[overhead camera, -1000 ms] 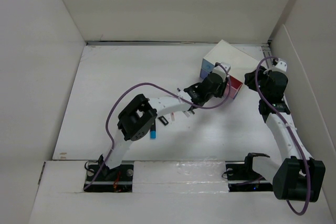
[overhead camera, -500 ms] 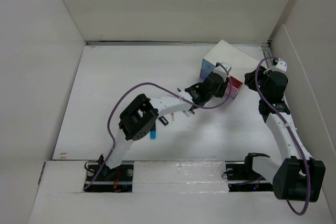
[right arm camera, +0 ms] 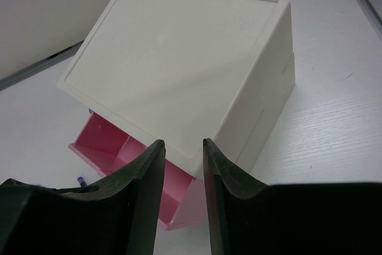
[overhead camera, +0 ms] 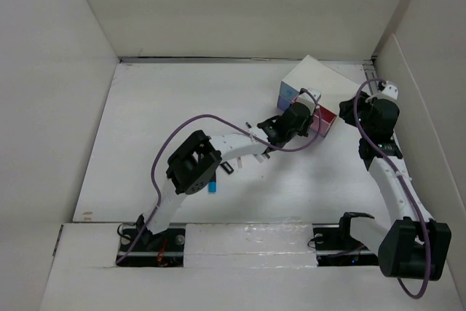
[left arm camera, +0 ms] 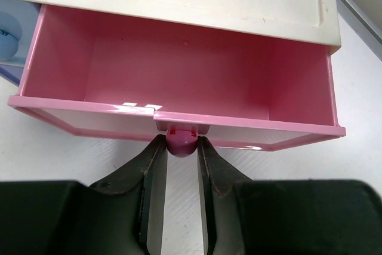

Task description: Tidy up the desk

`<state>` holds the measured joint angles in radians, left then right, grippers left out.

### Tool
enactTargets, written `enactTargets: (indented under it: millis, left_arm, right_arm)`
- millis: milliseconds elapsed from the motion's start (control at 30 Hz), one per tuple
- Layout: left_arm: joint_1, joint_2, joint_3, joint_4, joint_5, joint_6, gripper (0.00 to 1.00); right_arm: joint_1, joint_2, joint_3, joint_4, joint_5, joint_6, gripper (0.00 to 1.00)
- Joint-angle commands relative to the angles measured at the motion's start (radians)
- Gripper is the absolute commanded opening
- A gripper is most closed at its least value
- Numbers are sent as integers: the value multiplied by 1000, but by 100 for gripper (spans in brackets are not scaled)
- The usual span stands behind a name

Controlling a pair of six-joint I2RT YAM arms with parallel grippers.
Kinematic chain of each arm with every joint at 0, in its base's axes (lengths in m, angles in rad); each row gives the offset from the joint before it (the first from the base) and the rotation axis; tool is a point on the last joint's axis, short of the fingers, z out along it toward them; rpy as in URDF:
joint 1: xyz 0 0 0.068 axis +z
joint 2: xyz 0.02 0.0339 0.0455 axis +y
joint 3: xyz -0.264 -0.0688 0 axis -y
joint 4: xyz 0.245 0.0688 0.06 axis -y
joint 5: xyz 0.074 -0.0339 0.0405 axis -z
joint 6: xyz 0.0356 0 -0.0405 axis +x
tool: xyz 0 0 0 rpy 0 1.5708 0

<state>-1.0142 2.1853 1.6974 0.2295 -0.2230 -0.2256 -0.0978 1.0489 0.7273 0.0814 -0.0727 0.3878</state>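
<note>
left hand (left arm camera: 179,150) pinching knob (left arm camera: 181,144), pink drawer (left arm camera: 179,70) open

Pretty plain setup, basically a white box: 3 matte panels, the back panel (overhead camera: 247,5), left panel (overhead camera: 51,107) and right panel (overhead camera: 429,85), standing around the desk (overhead camera: 160,107). A thin dark seam (overhead camera: 218,58) runs along the back panel's foot. A white ledge (overhead camera: 87,267) crosses the near edge. Light's soft and even.

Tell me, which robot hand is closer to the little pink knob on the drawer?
Left. The left gripper is pinching the pink knob at the front of the open pink drawer. The right gripper is up by the white box's top, fingers apart, holding nothing.
</note>
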Motion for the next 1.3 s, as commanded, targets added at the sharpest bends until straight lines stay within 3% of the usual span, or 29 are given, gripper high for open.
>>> enactTargets:
  millis: [0,333,1267]
  left_arm:
    - [2,-64,-2,54,-13,11,11]
    - [2,-148,-113,85,7,3,1]
    - [-35,-315,-374,134,-33,20,0]
  right_arm:
    - [-6,2,18,66,-9,-13,38]
    - [-6,51,15,84,1,-10,37]
    - [-6,189,66,119,45,10,38]
